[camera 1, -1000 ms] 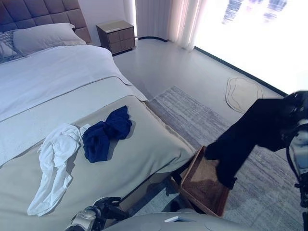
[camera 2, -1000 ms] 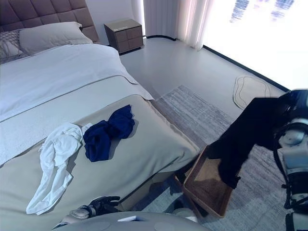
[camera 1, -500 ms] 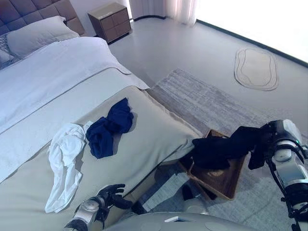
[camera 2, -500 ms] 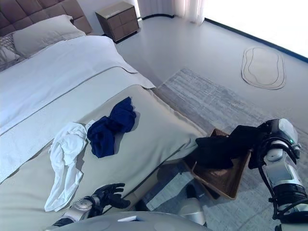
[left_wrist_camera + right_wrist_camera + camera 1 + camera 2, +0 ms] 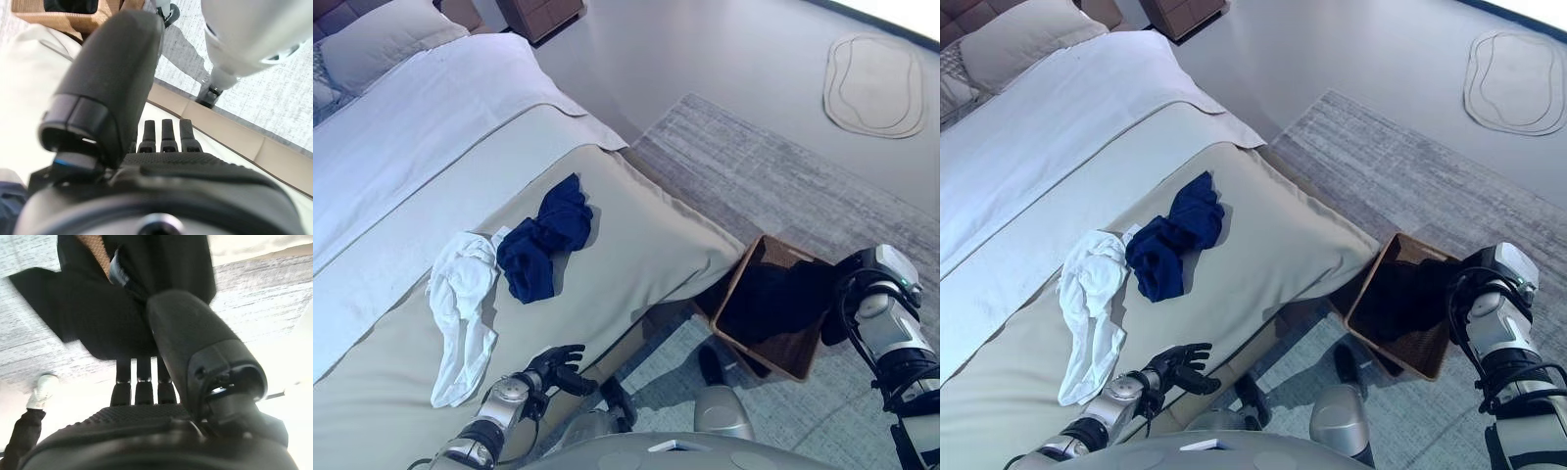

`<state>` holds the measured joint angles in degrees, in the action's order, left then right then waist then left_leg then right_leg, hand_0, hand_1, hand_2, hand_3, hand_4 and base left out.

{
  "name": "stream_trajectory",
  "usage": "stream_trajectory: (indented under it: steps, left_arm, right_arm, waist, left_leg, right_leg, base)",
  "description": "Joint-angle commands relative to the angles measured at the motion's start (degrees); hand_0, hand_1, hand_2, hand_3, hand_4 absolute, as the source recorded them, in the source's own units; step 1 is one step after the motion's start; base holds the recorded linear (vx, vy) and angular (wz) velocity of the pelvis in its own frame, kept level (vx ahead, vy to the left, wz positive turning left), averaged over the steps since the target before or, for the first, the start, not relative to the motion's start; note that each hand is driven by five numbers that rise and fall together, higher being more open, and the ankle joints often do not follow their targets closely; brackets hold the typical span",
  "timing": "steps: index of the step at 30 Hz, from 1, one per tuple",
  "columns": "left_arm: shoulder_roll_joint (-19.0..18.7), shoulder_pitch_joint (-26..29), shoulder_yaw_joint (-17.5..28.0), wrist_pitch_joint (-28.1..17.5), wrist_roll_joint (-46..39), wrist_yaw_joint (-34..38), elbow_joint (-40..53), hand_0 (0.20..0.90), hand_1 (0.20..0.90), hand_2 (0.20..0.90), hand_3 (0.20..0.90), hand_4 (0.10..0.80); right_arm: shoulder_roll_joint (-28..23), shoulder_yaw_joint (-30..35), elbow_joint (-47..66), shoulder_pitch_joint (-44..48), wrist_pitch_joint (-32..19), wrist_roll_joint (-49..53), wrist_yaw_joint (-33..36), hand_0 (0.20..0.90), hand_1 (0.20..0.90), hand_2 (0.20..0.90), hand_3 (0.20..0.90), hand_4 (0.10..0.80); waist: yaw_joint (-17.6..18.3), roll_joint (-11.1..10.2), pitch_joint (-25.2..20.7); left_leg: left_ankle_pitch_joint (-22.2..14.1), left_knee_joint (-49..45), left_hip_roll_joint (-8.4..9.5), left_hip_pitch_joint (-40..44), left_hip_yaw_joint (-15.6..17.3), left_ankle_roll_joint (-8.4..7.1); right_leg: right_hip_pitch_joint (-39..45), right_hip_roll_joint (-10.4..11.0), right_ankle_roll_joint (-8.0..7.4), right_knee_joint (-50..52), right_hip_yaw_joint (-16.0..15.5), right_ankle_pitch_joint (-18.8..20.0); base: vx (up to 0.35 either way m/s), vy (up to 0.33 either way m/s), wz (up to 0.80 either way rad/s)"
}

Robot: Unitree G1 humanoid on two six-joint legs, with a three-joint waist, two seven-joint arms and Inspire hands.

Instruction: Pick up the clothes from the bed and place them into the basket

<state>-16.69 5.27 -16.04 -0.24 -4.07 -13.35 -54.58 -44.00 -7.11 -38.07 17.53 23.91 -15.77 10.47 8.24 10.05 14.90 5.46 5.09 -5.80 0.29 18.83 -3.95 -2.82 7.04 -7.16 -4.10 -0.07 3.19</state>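
A white garment (image 5: 460, 313) and a dark blue garment (image 5: 544, 238) lie crumpled side by side on the beige bed cover (image 5: 636, 255). A brown wicker basket (image 5: 734, 290) stands on the floor at the bed's foot corner. A black garment (image 5: 778, 299) lies in it. My right hand (image 5: 840, 297) is at the basket's far rim, and in the right wrist view (image 5: 161, 431) its thumb and fingers are letting go of the black garment (image 5: 98, 318). My left hand (image 5: 554, 363) is open and empty over the bed's front edge.
The basket stands on a grey rug (image 5: 773, 176). A small oval mat (image 5: 871, 83) lies further out on the floor. A pillow (image 5: 382, 39) and white sheet (image 5: 421, 127) cover the bed's head end.
My right hand has come down from holding the black garment up in the air and lowered it into the basket. The camera has tilted down. My left hand has hardly moved.
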Motion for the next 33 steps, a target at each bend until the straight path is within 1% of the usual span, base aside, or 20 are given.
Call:
stream_trajectory:
  steps: [1, 5, 9, 13, 15, 16, 17, 18, 20, 21, 22, 24, 26, 27, 28, 29, 31, 33]
  left_arm:
    - [-3.1, 1.3, -1.6, -2.0, -2.7, -0.3, 1.9, 0.9, 0.9, 0.9, 0.9, 0.8]
    - [-3.1, 0.4, -0.7, -2.1, -3.0, -0.6, 2.3, 0.9, 0.9, 0.9, 0.9, 0.8]
    - [-2.9, -0.8, 0.6, -1.7, -3.6, -0.4, 2.5, 0.9, 0.9, 0.9, 0.9, 0.8]
    - [-3.3, -2.1, 2.0, -0.6, -4.5, 0.4, 2.5, 0.9, 0.9, 0.9, 0.9, 0.8]
    - [-4.1, -2.1, 2.9, 0.0, -4.8, 1.0, 1.9, 0.9, 0.9, 0.9, 0.9, 0.8]
    - [-4.4, -2.2, 3.4, 0.4, -4.9, 1.0, 1.9, 0.9, 0.9, 0.9, 0.9, 0.8]
    - [-4.6, -2.6, 3.8, 0.5, -5.0, 1.1, 2.0, 0.9, 0.9, 0.9, 0.9, 0.8]
    - [-4.6, -3.0, 3.9, 0.3, -5.2, 1.3, 1.9, 0.9, 0.9, 0.9, 0.9, 0.8]
    - [-4.0, -4.1, 4.5, -0.3, -6.0, 2.0, 1.1, 0.9, 0.9, 0.9, 0.9, 0.8]
    - [-3.6, -4.4, 4.9, -0.1, -6.9, 2.7, 0.7, 0.9, 0.9, 0.9, 0.9, 0.8]
    - [-3.4, -4.4, 5.0, -0.1, -7.1, 2.9, 0.6, 0.9, 0.9, 0.9, 0.9, 0.8]
    - [-2.7, -4.4, 5.3, -0.4, -7.8, 3.4, 0.0, 0.9, 0.9, 0.9, 0.9, 0.8]
    - [-2.3, -4.6, 5.0, -1.0, -8.3, 3.6, -0.3, 0.9, 0.9, 0.9, 0.9, 0.8]
    - [-2.1, -4.6, 4.7, -1.4, -8.3, 3.6, -0.3, 0.9, 0.9, 0.9, 0.9, 0.8]
    - [-2.0, -4.4, 4.6, -1.5, -8.3, 3.7, -0.3, 0.9, 0.9, 0.9, 0.9, 0.8]
    - [-2.1, -4.1, 4.1, -1.8, -8.2, 3.8, -0.3, 0.9, 0.9, 0.9, 0.9, 0.8]
    - [-2.3, -3.7, 3.3, -1.9, -9.3, 4.2, -0.4, 0.9, 0.9, 0.9, 0.9, 0.8]
    - [-3.1, -2.6, 2.2, -1.6, -10.0, 3.8, -0.1, 0.9, 0.9, 0.9, 0.9, 0.8]
  right_arm:
    - [-5.4, -0.7, 0.1, 7.3, -0.8, -1.2, 2.9, 0.9, 0.9, 0.9, 0.9, 0.8]
    - [-5.0, 0.5, 1.7, 5.9, -1.4, -1.2, 2.6, 0.9, 0.9, 0.9, 0.9, 0.8]
    - [-4.8, 2.0, 4.1, 3.5, -0.6, -3.1, -1.5, 0.9, 0.9, 0.9, 0.9, 0.8]
    - [-5.1, 1.7, 5.0, 2.6, 2.1, -7.0, -11.7, 0.9, 0.9, 0.9, 0.9, 0.8]
    - [-5.5, 0.1, 5.1, 3.2, 2.5, -9.9, -18.2, 0.9, 0.9, 0.9, 0.9, 0.8]
    - [-5.8, -0.3, 5.7, 3.1, 0.8, -9.3, -18.4, 0.9, 0.9, 0.9, 0.9, 0.8]
    - [-6.1, -0.3, 7.2, 3.1, -1.3, -7.8, -17.1, 0.9, 0.9, 0.9, 0.9, 0.8]
    - [-6.0, -0.3, 8.5, 3.2, -2.2, -7.8, -17.0, 0.9, 0.9, 0.9, 0.9, 0.8]
    - [-5.2, -0.4, 14.5, 4.4, -5.2, -7.5, -16.6, 0.9, 0.9, 0.9, 0.9, 0.8]
    - [-4.4, -0.8, 18.8, 5.3, -7.7, -7.9, -17.3, 0.9, 0.9, 0.9, 0.9, 0.8]
    - [-3.9, -1.1, 20.5, 5.8, -8.3, -8.2, -17.7, 0.9, 0.9, 0.9, 0.9, 0.8]
    - [-2.7, -2.6, 23.6, 7.5, -12.1, -9.5, -17.5, 0.9, 0.9, 0.9, 0.9, 0.8]
    - [-2.3, -4.6, 24.3, 9.9, -15.3, -10.9, -16.3, 0.9, 0.9, 0.9, 0.9, 0.8]
    - [-2.1, -5.8, 24.4, 11.5, -16.2, -11.5, -16.0, 0.9, 0.9, 0.9, 0.9, 0.8]
    - [-2.0, -6.5, 24.3, 12.5, -15.8, -10.9, -15.6, 0.9, 0.9, 0.9, 0.9, 0.8]
    - [-1.4, -8.0, 23.4, 14.5, -15.1, -11.5, -15.1, 0.9, 0.9, 0.9, 0.9, 0.8]
    - [-1.0, -9.9, 21.5, 17.0, -15.1, -13.6, -14.8, 0.9, 0.9, 0.9, 0.9, 0.8]
    - [0.0, -14.5, 15.8, 22.9, -12.7, -15.6, -13.7, 0.9, 0.9, 0.9, 0.9, 0.8]
  waist:
    - [-1.4, -2.3, 0.8]
    - [-1.6, -2.3, 0.8]
    - [-1.9, -3.3, 0.3]
    - [-3.0, -5.5, -0.3]
    - [-4.0, -7.2, -0.6]
    - [-4.4, -7.8, -0.7]
    - [-4.9, -8.4, -0.5]
    - [-5.0, -8.7, -0.5]
    - [-5.8, -9.3, -1.0]
    - [-6.3, -9.7, -1.0]
    - [-6.7, -9.8, -1.2]
    - [-8.0, -10.2, -1.0]
    - [-10.0, -10.5, -0.5]
    - [-11.0, -10.6, 0.1]
    - [-11.6, -10.7, 0.3]
    - [-13.1, -10.8, 1.2]
    - [-14.7, -10.8, 2.4]
    - [-17.7, -10.5, 4.6]
  left_leg:
    - [-6.5, -1.4, 4.06, 1.4, -4.4, 1.12]
    - [-6.5, -1.3, 4.44, 1.2, -5.0, 1.12]
    - [-6.7, -1.5, 4.62, 1.7, -5.2, 1.2]
    - [-7.1, -1.7, 4.7, 2.2, -5.7, 1.46]
    - [-7.1, -1.9, 4.56, 1.8, -6.2, 1.65]
    - [-7.0, -1.9, 4.49, 1.7, -6.5, 1.69]
    - [-7.0, -1.8, 4.49, 2.0, -6.9, 1.77]
    - [-7.0, -1.7, 4.54, 2.1, -7.2, 1.82]
    - [-6.7, -1.4, 4.8, 2.0, -8.2, 2.03]
    - [-6.7, -1.1, 4.98, 2.2, -9.0, 2.2]
    - [-6.6, -1.2, 5.09, 1.8, -9.3, 2.27]
    - [-6.6, -1.4, 5.48, 1.3, -10.6, 2.56]
    - [-6.7, -2.4, 6.04, 0.0, -12.1, 2.92]
    - [-6.9, -3.3, 6.33, -0.6, -13.1, 3.19]
    - [-6.9, -3.8, 6.56, -1.4, -13.6, 3.37]
    - [-6.9, -5.0, 6.97, -2.5, -14.6, 3.71]
    - [-7.1, -6.3, 7.39, -3.7, -15.8, 4.08]
    - [-7.2, -8.6, 8.22, -5.5, -17.6, 4.95]
  right_leg:
    - [-2.3, -2.4, 4.1, 4.5, -7.9, -3.4]
    - [-2.3, -2.6, 4.29, 4.1, -7.9, -3.1]
    - [-1.3, -2.6, 4.27, 3.7, -8.4, -3.1]
    - [0.3, -2.6, 4.18, 2.9, -9.3, -3.1]
    - [0.6, -2.8, 4.22, 2.7, -9.7, -2.8]
    - [0.8, -2.8, 4.17, 2.6, -10.0, -2.7]
    - [1.5, -2.8, 4.1, 2.4, -10.2, -2.7]
    - [1.6, -2.8, 4.08, 2.4, -10.2, -2.7]
    - [1.9, -2.9, 3.97, 2.1, -10.2, -2.6]
    - [2.3, -2.9, 3.86, 2.3, -10.2, -2.8]
    - [2.0, -2.9, 3.85, 2.4, -10.3, -2.8]
    - [1.8, -2.5, 3.76, 3.1, -11.1, -3.2]
    - [1.4, -1.9, 3.79, 4.2, -12.4, -3.7]
    - [1.3, -1.6, 3.89, 5.1, -13.2, -4.1]
    - [0.9, -1.3, 3.96, 5.4, -13.7, -4.1]
    - [0.5, -0.9, 4.05, 6.6, -14.7, -4.4]
    - [0.2, -0.4, 4.15, 7.9, -15.9, -4.9]
    - [-0.3, 0.9, 4.06, 10.6, -18.0, -5.5]
  base:
    - [-0.026, 0.019, 0.15]
    - [0.001, 0.02, 0.08]
    - [0.038, 0.025, 0.09]
    - [0.05, 0.019, 0.14]
    - [0.032, 0.003, 0.23]
    - [0.055, 0.011, 0.15]
    - [0.063, 0.026, 0.12]
    - [0.091, 0.064, 0.19]
    - [0.097, 0.138, 0.21]
    - [0.077, 0.169, 0.13]
    - [0.069, 0.183, 0.1]
    - [0.046, 0.191, 0.22]
    - [0.023, 0.225, 0.36]
    - [-0.007, 0.187, 0.42]
    - [-0.02, 0.177, 0.52]
    - [-0.022, 0.135, 0.58]
    - [0.0, 0.168, 0.66]
    - [0.037, 0.192, 0.69]
